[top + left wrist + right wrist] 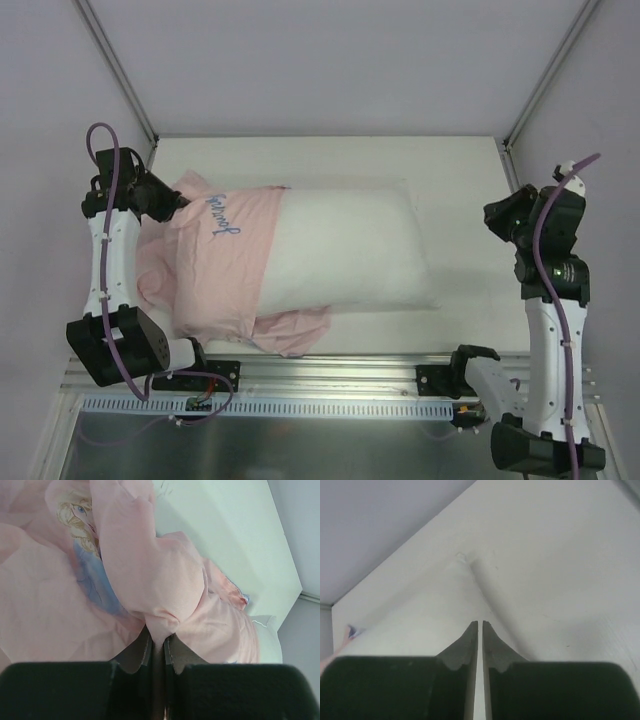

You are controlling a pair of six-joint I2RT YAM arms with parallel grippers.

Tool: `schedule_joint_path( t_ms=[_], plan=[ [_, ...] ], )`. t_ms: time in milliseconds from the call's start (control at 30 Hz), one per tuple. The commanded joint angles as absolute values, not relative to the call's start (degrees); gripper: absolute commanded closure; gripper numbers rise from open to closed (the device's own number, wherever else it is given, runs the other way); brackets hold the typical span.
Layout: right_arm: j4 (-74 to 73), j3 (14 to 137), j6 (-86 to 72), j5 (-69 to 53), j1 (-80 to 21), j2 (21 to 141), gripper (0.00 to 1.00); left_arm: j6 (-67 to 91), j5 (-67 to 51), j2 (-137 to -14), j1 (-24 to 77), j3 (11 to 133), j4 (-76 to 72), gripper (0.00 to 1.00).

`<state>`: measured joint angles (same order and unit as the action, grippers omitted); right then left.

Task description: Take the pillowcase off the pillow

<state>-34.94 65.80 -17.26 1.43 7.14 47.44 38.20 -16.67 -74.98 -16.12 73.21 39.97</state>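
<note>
Pink pillowcase (165, 580) in closed L pincer (157, 639), pillow (350, 250) to its right, R pincer (480, 626) closed, empty.

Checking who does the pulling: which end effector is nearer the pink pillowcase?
Left. The left end effector is shut on a fold of the pillowcase; the right end effector is shut past the bare right end of the pillow, clear of the pink fabric.

white table (460, 170), grey walls (330, 60) behind; slotted metal rail (330, 375) along near edge.
</note>
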Motion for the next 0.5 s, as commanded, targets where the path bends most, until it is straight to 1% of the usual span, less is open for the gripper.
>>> schedule_joint_path(
  t_ms=[0, 33, 67, 100, 167, 200, 233, 300, 467],
  plan=[
    [-34.19, 66.35, -13.28, -7.47, 3.09, 51.49, 0.88, 37.88, -22.06, -74.00, -15.21, 73.21, 39.02, 1.00],
    [-34.54, 66.88, -12.49, -7.04, -0.32, 52.81, 0.75, 37.79, -22.15, -74.09, -14.51, 73.13, 38.85, 1.00],
    [-34.89, 68.02, -11.35, -6.25, -2.70, 55.87, 0.57, 37.53, -22.15, -74.27, -13.98, 73.04, 38.76, 1.00],
    [-35.07, 68.64, -10.99, -5.54, -4.55, 57.73, 0.25, 37.44, -21.89, -74.44, -13.37, 73.12, 38.59, 1.00],
    [-35.07, 71.17, -10.64, -6.59, -8.16, 61.85, 0.04, 37.00, -21.62, -75.23, -11.61, 73.47, 38.58, 1.00],
    [-35.16, 72.15, -11.50, -7.46, -8.87, 66.31, 0.02, 36.91, -21.53, -75.50, -10.99, 73.56, 38.58, 1.00],
    [-35.07, 73.03, -12.30, -7.91, -9.66, 68.53, 0.03, 36.74, -21.27, -75.67, -10.55, 73.65, 38.58, 1.00],
    [-34.02, 75.22, -15.97, -8.70, -9.84, 74.14, 0.04, 36.74, -20.74, -75.94, -9.15, 73.65, 38.58, 1.00],
    [-30.85, 78.83, -23.19, -9.41, -11.33, 83.04, 0.04, 36.30, -19.34, -76.38, -5.98, 74.18, 38.58, 1.00]
  ],
)
